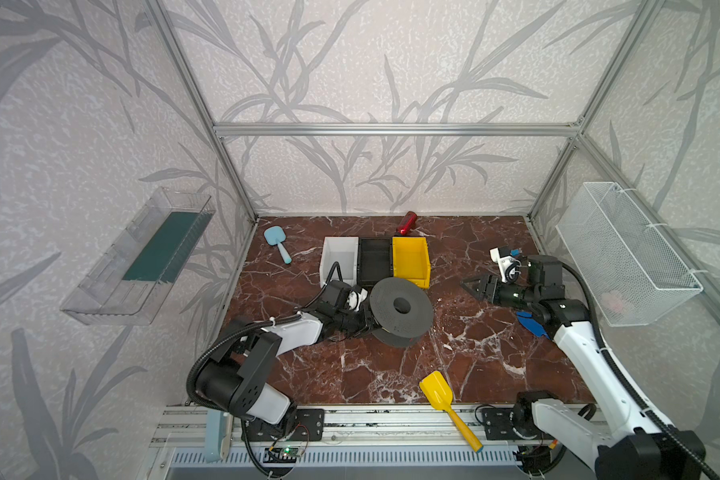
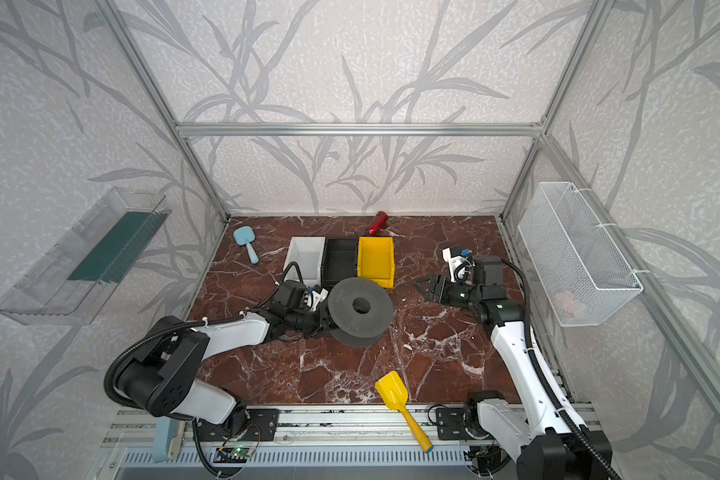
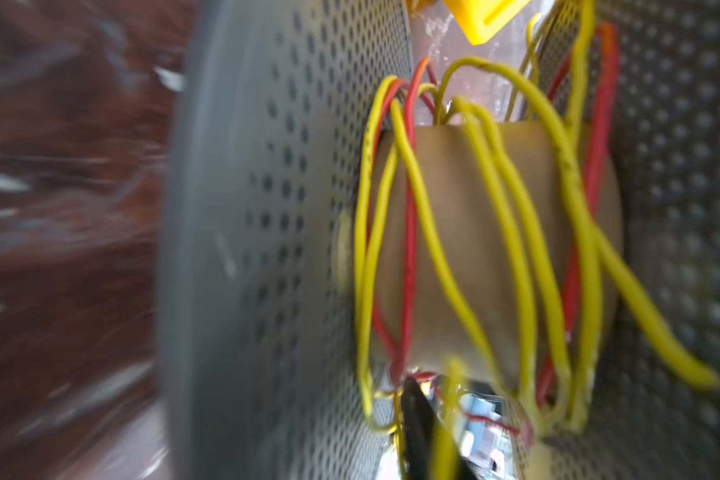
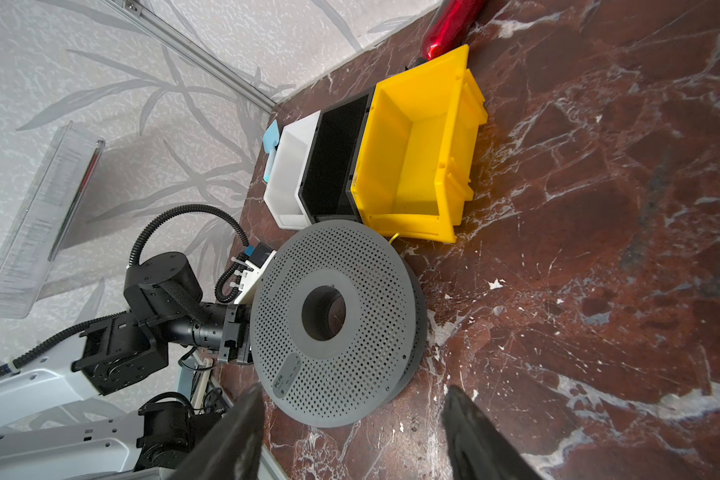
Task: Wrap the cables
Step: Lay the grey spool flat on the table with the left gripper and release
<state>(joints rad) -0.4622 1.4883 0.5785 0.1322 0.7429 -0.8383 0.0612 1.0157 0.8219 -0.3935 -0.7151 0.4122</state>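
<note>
The cables point(image 3: 573, 187) are thin yellow wire wound in loose turns round the tan core of a grey perforated spool point(image 1: 400, 307), together with a red wire point(image 3: 410, 249). A short yellow end point(image 4: 393, 237) pokes out by the yellow bin. My left gripper point(image 1: 358, 321) reaches in between the spool's two flanges. Its tips are hidden in both top views. The blurred left wrist view shows one dark finger point(image 3: 416, 419) among the strands. My right gripper point(image 4: 352, 390) hangs open and empty to the right of the spool point(image 2: 360, 306), apart from it.
White point(image 1: 338, 262), black point(image 1: 374, 262) and yellow point(image 1: 410, 259) bins stand just behind the spool. A red object point(image 1: 407, 222) and a blue scoop point(image 1: 278, 243) lie at the back. A yellow shovel point(image 1: 445, 405) overhangs the front edge. A blue piece point(image 1: 531, 324) lies under the right arm.
</note>
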